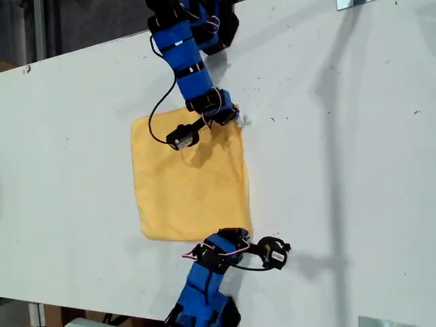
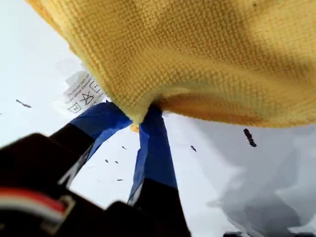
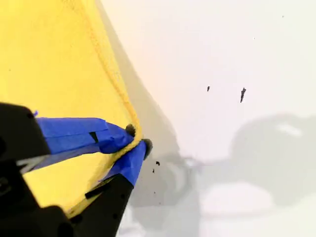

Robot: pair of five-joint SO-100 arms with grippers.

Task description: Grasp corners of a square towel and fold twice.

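We seem to be in a lab or workshop: a bare white table point(image 1: 340, 170), scuffed with small dark marks, carries two blue-taped arms with exposed wiring, and a grey floor shows past its edge at the exterior view's upper left.

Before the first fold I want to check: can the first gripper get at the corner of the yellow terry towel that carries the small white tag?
Probably yes: my first gripper is already pinching the yellow terry towel beside the white tag, nothing between.
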